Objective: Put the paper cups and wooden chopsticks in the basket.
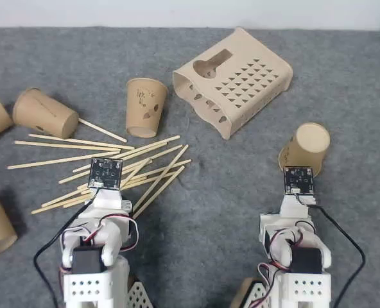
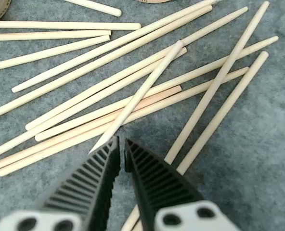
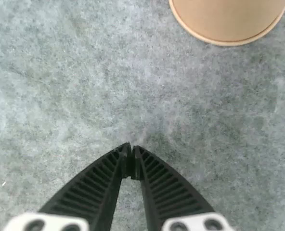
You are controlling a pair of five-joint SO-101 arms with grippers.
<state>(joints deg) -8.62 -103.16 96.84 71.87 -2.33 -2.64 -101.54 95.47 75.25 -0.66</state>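
From above, the basket lies tipped on its side at the far middle of the grey counter. 5 paper cups sit outside it. The centre cup is just left of the basket, and the right cup stands just beyond the right arm. The 3 left cups are toward the left edge. The chopsticks sprawl in a loose heap in front of the left arm.

In the left wrist view, the left hand is clenched almost together, grasping nothing. The chopsticks lie just beyond its tips, with 1 pointed end just beside a fingertip.

In the right wrist view, the right hand is clenched and empty above the counter. The right cup stands farther on, apart from it.
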